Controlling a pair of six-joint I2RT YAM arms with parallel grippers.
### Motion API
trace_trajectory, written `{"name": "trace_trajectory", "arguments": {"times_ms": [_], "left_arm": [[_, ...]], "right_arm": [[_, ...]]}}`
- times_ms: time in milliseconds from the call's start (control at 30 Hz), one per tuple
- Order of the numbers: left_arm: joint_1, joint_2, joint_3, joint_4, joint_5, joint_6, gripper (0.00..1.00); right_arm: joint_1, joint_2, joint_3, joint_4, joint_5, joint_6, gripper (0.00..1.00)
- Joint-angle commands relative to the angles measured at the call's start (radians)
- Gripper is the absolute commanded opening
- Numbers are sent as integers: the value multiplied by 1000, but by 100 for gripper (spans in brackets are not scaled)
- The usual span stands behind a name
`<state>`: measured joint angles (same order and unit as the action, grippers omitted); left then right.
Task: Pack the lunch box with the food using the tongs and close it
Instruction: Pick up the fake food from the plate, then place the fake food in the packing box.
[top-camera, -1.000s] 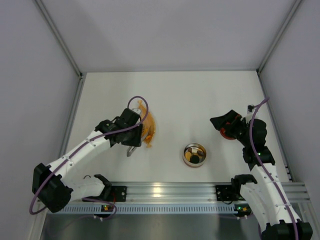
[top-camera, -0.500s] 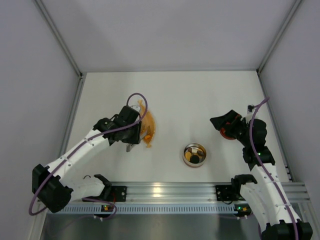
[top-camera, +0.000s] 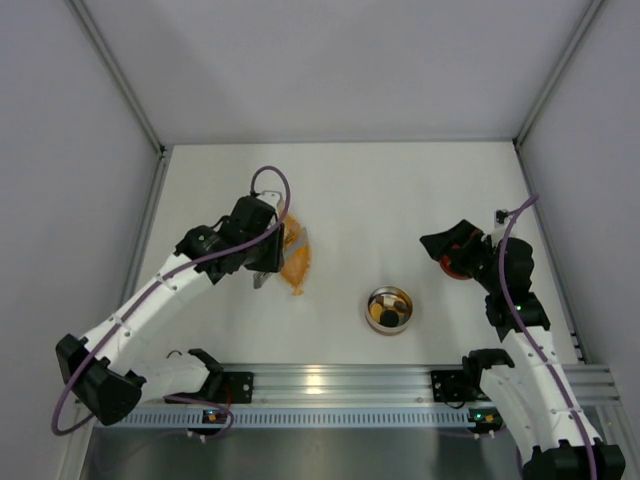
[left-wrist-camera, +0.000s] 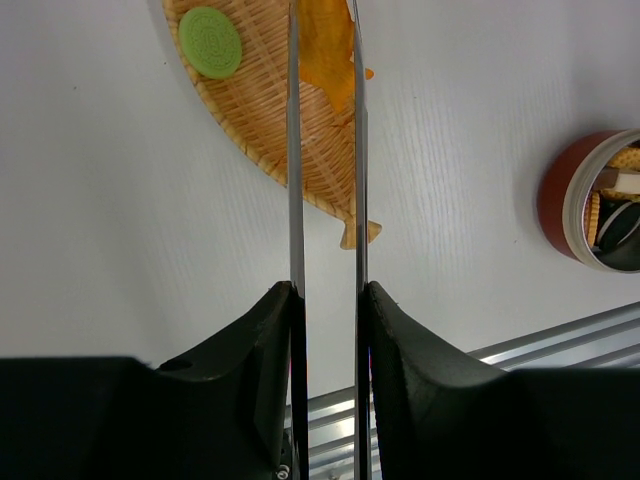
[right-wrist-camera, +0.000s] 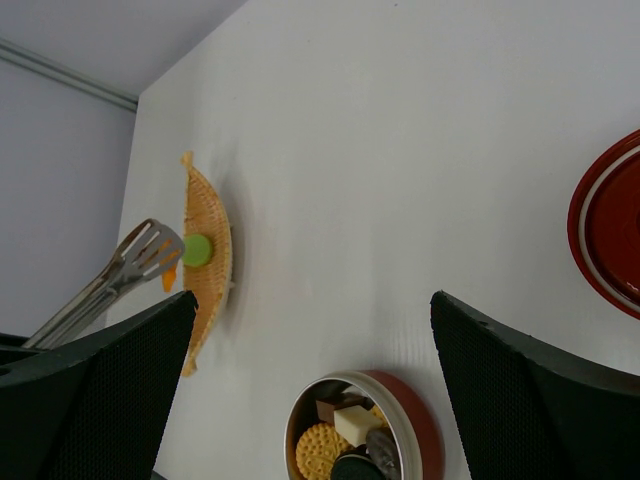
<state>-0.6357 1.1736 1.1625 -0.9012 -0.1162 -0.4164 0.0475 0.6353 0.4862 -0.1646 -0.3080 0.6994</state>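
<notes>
My left gripper (left-wrist-camera: 327, 290) (top-camera: 262, 258) is shut on the tongs (left-wrist-camera: 294, 150), whose two thin silver arms run up over a woven basket (left-wrist-camera: 262, 110). An orange food piece (left-wrist-camera: 325, 55) sits between the tongs' tips (right-wrist-camera: 148, 250). A green round piece (left-wrist-camera: 210, 42) (right-wrist-camera: 197, 250) lies in the basket. The lunch box (top-camera: 389, 308) (right-wrist-camera: 420, 420), a round tin with a silver rim, stands open and holds biscuits and dark pieces (right-wrist-camera: 322, 450). Its red lid (right-wrist-camera: 615, 225) (top-camera: 452, 267) lies below my right gripper (right-wrist-camera: 312, 300) (top-camera: 445, 248), which is open and holds nothing.
The orange woven basket (top-camera: 297, 262) lies left of centre, tilted in the right wrist view (right-wrist-camera: 205, 270). An aluminium rail (top-camera: 330, 380) runs along the near table edge. Grey walls enclose the table on three sides.
The left arm has drawn away from the rail with the tongs, uncovering more of the basket. Its jaws squeezed the tongs tighter. The right arm has not moved.
</notes>
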Motion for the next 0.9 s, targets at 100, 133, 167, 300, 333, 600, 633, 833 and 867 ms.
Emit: {"name": "trace_trajectory", "arguments": {"times_ms": [100,133,167,300,333,600,633,833,867], "left_arm": [[-145,6,100,-4,-22,-21,28],[-182,23,111,-4,-49,-30,28],[-256,34,121,-1,-66,-41,28],[-442,104,186,-2,-149,-100,28],[-475,127,190,4,-155,-108,28],[-720,234,209,67,-187,-168,29],[-737,259,212,71,-194,-170,29],[-792,319,226,97,-189,-179,30],[-792,322,226,105,-188,-177,30]], "right_arm": [[-11,6,28,51,0,-5,99],[-9,7,26,53,0,-5,100],[-11,6,25,56,-3,-2,99],[-11,4,22,54,-2,-1,100],[-9,3,22,54,0,-3,100],[-11,-5,20,43,4,-5,100],[-9,-6,19,43,4,-5,99],[-11,-11,17,42,4,-6,100],[-9,-14,18,36,6,-6,100]]}}
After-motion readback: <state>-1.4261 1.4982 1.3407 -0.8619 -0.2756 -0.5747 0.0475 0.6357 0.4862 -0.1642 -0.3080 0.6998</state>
